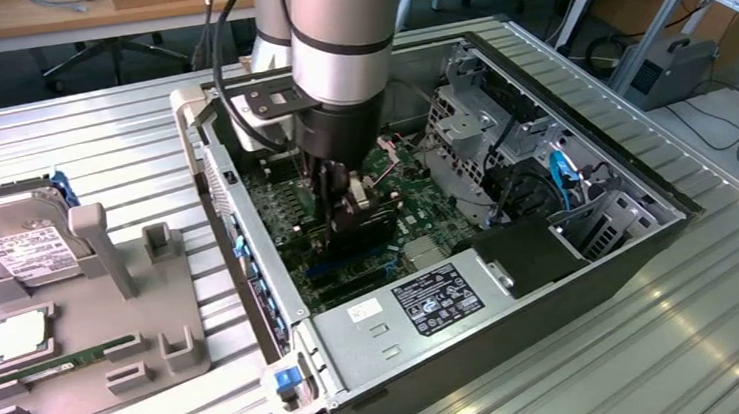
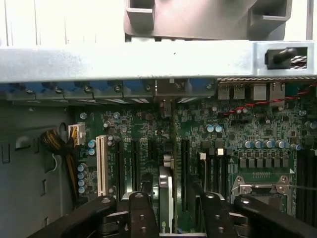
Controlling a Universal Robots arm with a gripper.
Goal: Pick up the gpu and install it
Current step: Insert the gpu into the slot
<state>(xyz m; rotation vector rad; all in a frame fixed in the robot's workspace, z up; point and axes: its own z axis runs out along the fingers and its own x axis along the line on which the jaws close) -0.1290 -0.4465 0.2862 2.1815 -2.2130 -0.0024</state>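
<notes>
Black fingers (image 2: 141, 215) of the gripper (image 2: 171, 218) stand apart on either side of the gpu (image 2: 165, 198), which sits edge-on in a motherboard (image 2: 223, 134) slot, its bracket end towards the case's rear wall; whether the pads touch it is unclear. From the exterior view, the arm (image 1: 335, 39) reaches down into the open computer case (image 1: 608, 176), and a grey holder (image 1: 86, 332) at that view's left carries a hard drive (image 1: 19, 248).

the gripper (image 1: 342, 204) reaches into the open computer case (image 1: 604, 136); the gpu (image 1: 368, 229) stands on edge between its fingers (image 1: 328, 195).
</notes>
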